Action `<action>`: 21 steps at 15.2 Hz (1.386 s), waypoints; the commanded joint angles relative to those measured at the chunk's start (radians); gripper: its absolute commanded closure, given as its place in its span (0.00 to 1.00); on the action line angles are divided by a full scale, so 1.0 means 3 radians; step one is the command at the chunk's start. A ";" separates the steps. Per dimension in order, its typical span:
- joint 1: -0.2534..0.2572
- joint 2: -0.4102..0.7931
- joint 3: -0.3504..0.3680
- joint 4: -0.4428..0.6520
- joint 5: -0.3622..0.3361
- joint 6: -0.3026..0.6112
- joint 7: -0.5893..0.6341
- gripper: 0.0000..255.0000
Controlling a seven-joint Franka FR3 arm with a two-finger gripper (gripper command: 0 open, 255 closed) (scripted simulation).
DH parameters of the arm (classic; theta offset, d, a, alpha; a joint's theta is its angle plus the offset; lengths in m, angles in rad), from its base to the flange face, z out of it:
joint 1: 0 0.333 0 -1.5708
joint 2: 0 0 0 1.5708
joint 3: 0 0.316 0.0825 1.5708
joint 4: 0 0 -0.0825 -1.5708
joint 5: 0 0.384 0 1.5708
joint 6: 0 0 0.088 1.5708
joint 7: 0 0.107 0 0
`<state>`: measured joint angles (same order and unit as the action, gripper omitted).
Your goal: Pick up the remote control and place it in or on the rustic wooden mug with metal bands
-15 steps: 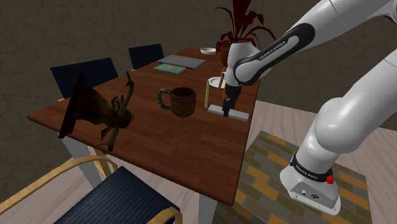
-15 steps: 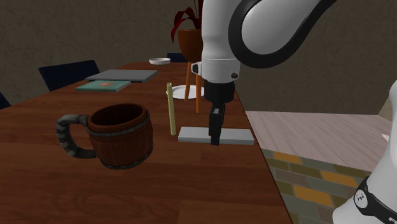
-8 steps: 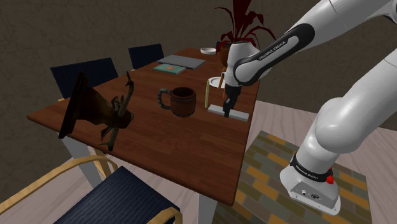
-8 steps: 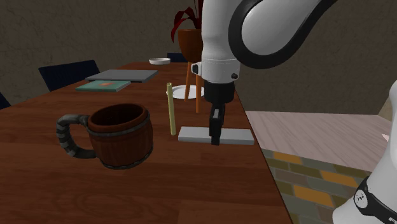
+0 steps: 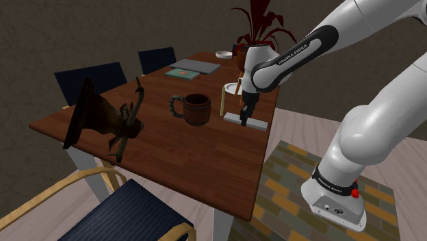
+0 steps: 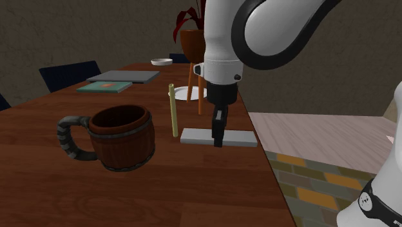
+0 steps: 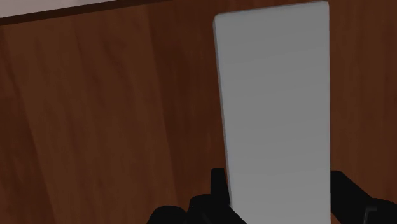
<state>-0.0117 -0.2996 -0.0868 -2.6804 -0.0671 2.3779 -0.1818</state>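
Note:
The remote control (image 7: 273, 95) is a plain grey flat slab lying on the brown wooden table (image 5: 171, 157), close to its edge on the arm's side. My gripper (image 7: 277, 177) points straight down onto the remote's middle, with one black finger against each long side, shut on it. In the second exterior view the gripper (image 6: 218, 138) stands on the remote (image 6: 238, 137), which rests flat on the table. The wooden mug (image 6: 122, 138), with dark bands and a grey handle, stands upright to that view's left of the remote. In the shoulder view the mug (image 5: 197, 109) is left of the gripper (image 5: 245, 120).
A thin upright wooden stick (image 6: 172, 109) stands between mug and remote. A dark deer-head trophy (image 5: 102, 116) lies at the table's near left. A book (image 5: 183, 72), a grey slab (image 5: 193, 66), a white plate (image 5: 231, 87) and a small bowl (image 5: 223, 54) sit farther back. Blue chairs surround the table.

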 commanded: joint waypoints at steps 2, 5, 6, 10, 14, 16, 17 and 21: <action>0.0000 -0.0074 0.0003 0.0038 0.0000 -0.0111 -0.0001 1.00; 0.0000 -0.0177 0.0009 0.0100 0.0002 -0.0276 -0.0002 1.00; 0.0000 -0.0209 0.0010 0.0123 0.0002 -0.0331 -0.0002 1.00; 0.0000 -0.0327 0.0017 0.0220 0.0006 -0.0545 -0.0005 1.00; 0.0001 -0.0427 0.0024 0.0329 0.0010 -0.0754 -0.0008 1.00; 0.0002 -0.0471 0.0028 0.0388 0.0012 -0.0857 -0.0009 1.00; 0.0002 -0.0492 0.0030 0.0418 0.0013 -0.0908 -0.0010 1.00; 0.0003 -0.0564 0.0036 0.0546 0.0018 -0.1108 -0.0013 1.00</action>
<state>-0.0115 -0.4616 -0.0777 -2.5281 -0.0628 2.0642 -0.1870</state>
